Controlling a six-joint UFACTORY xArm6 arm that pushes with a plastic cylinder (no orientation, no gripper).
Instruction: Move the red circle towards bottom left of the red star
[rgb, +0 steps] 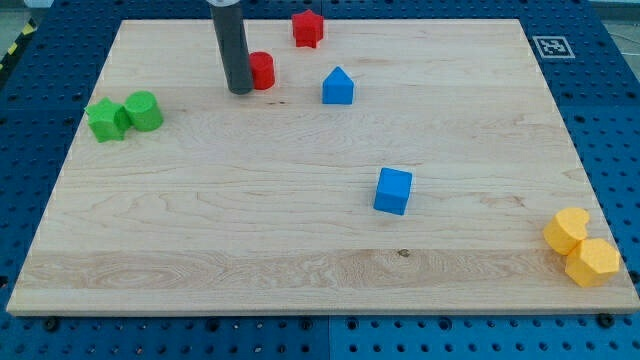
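Observation:
The red circle (262, 70) sits near the view's top, left of centre, partly hidden on its left side by my rod. The red star (308, 28) lies up and to the right of it, close to the board's top edge. My tip (239, 90) rests on the board touching or nearly touching the red circle's left side, a little below it.
A blue house-shaped block (338, 86) lies right of the red circle. A blue cube (393, 190) sits near the centre. A green star (105, 119) and green circle (144, 111) are at the left edge. Two yellow blocks (567, 230) (592, 262) are at bottom right.

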